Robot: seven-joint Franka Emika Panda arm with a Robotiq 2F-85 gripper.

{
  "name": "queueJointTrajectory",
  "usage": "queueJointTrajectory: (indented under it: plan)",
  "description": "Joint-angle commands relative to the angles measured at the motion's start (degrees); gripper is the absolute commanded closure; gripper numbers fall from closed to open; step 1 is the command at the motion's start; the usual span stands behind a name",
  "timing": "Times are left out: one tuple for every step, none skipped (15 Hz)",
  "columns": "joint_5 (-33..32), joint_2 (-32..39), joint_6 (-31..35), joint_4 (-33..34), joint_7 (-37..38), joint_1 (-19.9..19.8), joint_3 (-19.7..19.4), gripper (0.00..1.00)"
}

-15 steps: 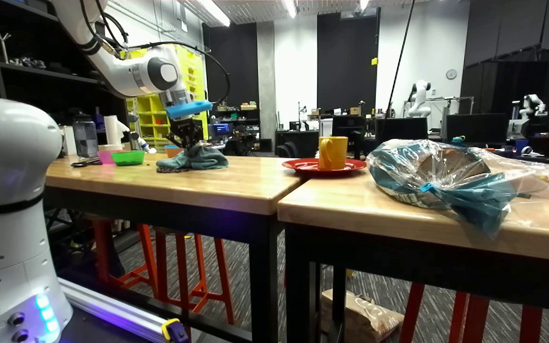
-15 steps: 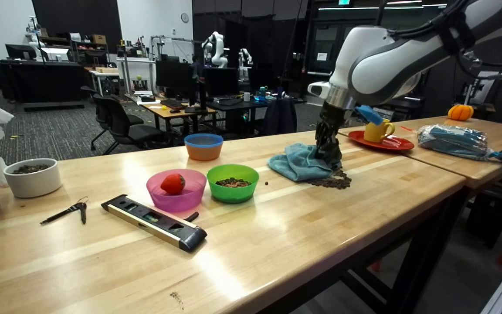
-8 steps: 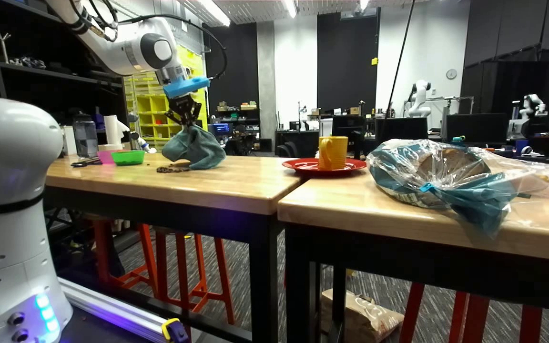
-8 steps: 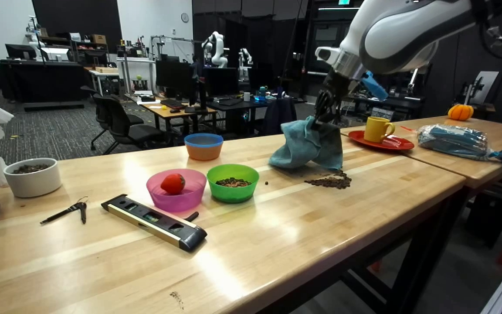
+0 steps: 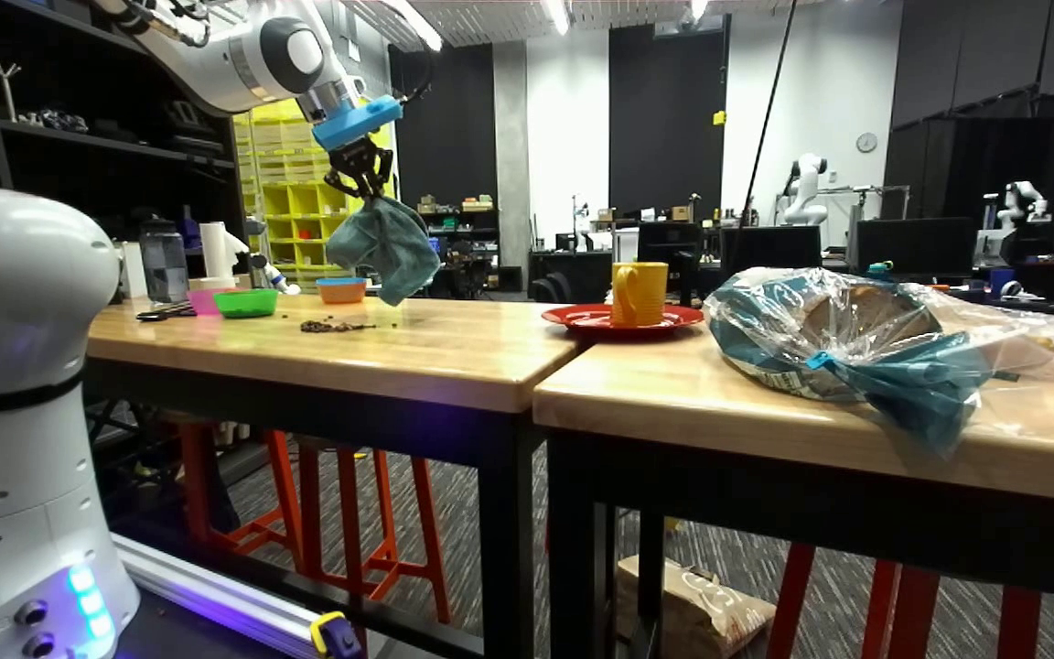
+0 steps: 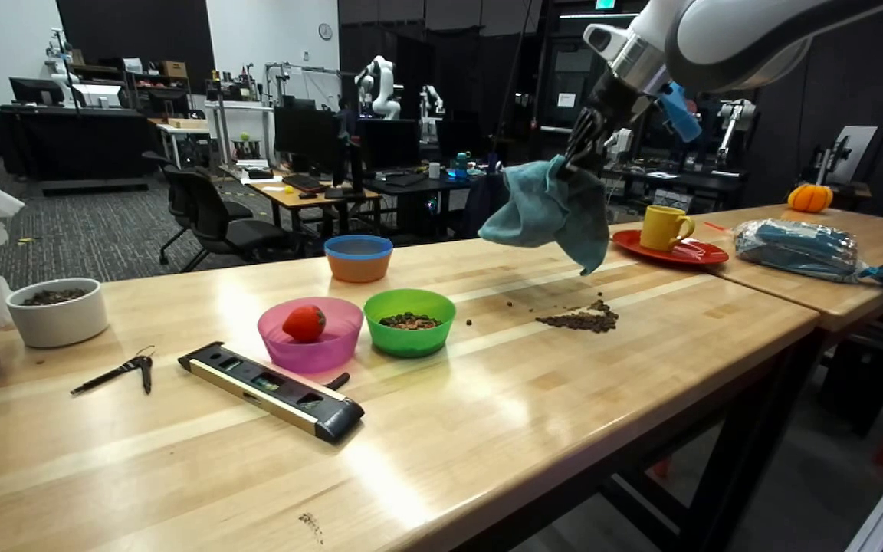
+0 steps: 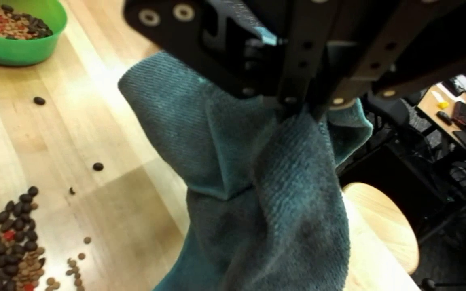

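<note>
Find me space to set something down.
In an exterior view, the table is bare from level, green bowl and bean pile to the near edge, and between white bowl and orange bowl. Crowded: around level and pink bowl; the cloth hangs near the bean pile.

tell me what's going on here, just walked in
A robot arm has a teal cloth pinched in its closed jaws, and the cloth hangs in the air above a wooden table. A small pile of dark beans and tan bits lies loose on the tabletop, with a few strays around it. A green bowl holds a similar-looking mix, next to a pink bowl.
</note>
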Motion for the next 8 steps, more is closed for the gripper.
queueJointTrajectory:
  plan:
    - [-3.8, -2.3, 1.7, 0.5, 4.8, -2.0, -0.4, 0.98]
    - [-5.0, -2.5, 1.7, 0.8, 6.2, -2.7, -0.5, 0.98]
    - [-6.4, -2.5, 1.4, 1.1, 7.8, -3.5, -0.4, 0.98]
    - [-8.1, -2.6, 0.7, 1.4, 9.8, -4.7, -0.3, 0.98]
    - [-9.5, -2.4, -0.1, 1.6, 11.8, -5.6, -0.2, 0.98]
    - [-10.9, -2.2, -1.6, 1.9, 14.1, -6.6, 0.0, 0.98]
    - [-11.9, -2.1, -3.1, 1.9, 15.7, -7.1, -0.1, 0.98]
    - [-13.1, -2.0, -4.6, 2.0, 17.8, -7.8, 0.1, 0.98]
